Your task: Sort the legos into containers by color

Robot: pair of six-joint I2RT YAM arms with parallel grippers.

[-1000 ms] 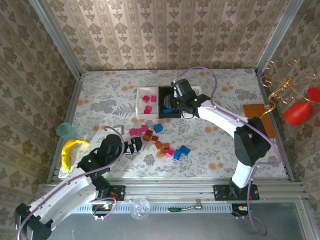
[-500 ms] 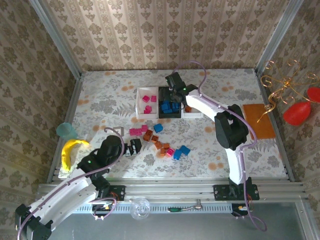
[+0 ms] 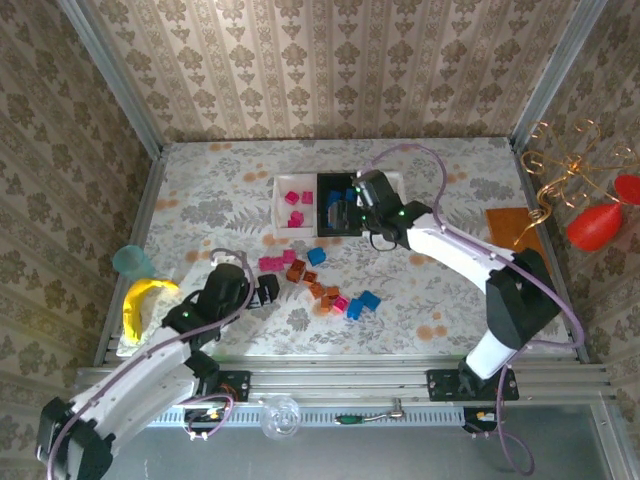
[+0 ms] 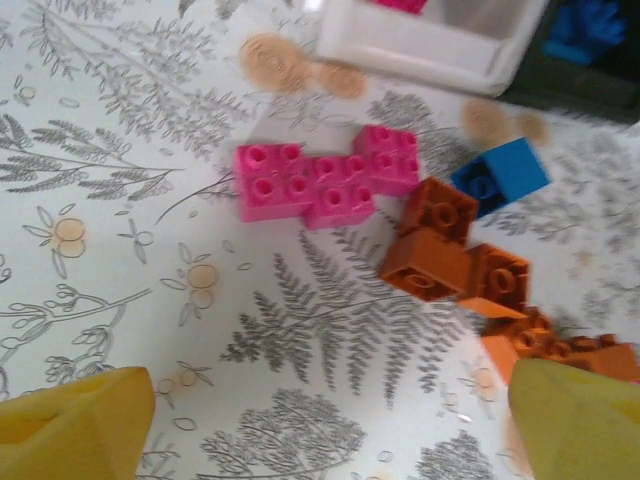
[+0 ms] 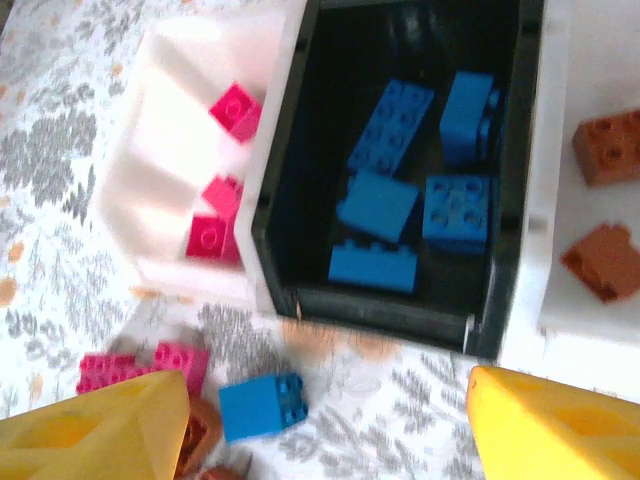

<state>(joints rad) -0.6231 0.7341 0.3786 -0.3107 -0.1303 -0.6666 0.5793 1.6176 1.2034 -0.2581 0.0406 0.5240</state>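
My left gripper (image 4: 330,415) hangs wide open and empty over the loose legos (image 4: 440,250) on the table (image 4: 120,280); the right gripper (image 5: 330,420), also open, is above the black tray (image 5: 380,305). The pink bricks (image 4: 300,185) look light, hard and slippery: I would pinch the flat sides.

- The top camera is looking down over the whole table (image 3: 200,200).
- The left wrist camera is peering closely at loose legos (image 4: 300,185).
- The right wrist camera is facing the black tray (image 5: 380,305) closely, sharing one blue brick (image 5: 262,405) with the left view.
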